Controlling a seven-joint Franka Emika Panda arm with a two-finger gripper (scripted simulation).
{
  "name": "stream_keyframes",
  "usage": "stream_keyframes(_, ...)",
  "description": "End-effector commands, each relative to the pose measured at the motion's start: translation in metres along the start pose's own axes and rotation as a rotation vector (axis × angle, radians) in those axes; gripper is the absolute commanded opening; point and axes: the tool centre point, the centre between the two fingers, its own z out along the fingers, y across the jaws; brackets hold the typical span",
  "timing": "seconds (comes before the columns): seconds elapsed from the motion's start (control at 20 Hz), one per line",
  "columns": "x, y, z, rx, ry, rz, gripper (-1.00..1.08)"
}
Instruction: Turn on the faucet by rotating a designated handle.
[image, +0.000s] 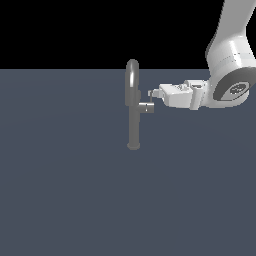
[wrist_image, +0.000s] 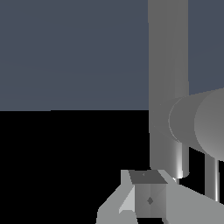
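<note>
The faucet (image: 133, 120) is a slim grey column with an arched spout, standing upright on a small round base. Its handle (image: 146, 107) is a short stub pointing toward the exterior view's right, with a thin lever rod (image: 150, 98) rising from its end. My gripper (image: 151, 93) reaches in level from the exterior view's right, and its tip is at the top of that rod. Its fingers look pressed together and hold nothing. Close up in the wrist view are the faucet column (wrist_image: 168, 87), the handle (wrist_image: 201, 127), the rod (wrist_image: 211, 179) and my gripper (wrist_image: 148, 186).
The faucet stands on a flat dark blue-grey floor (image: 75, 200). The white arm (image: 230, 55) comes down from the upper part of the exterior view's right. No other objects are in view.
</note>
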Motion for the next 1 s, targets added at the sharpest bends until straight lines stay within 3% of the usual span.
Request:
stream_keyframes(0.0, -0.001, 0.002, 0.000, 0.000, 0.000, 0.000, -1.00)
stream_keyframes(0.95, -0.014, 0.048, 0.000, 0.000, 0.000, 0.000, -1.00)
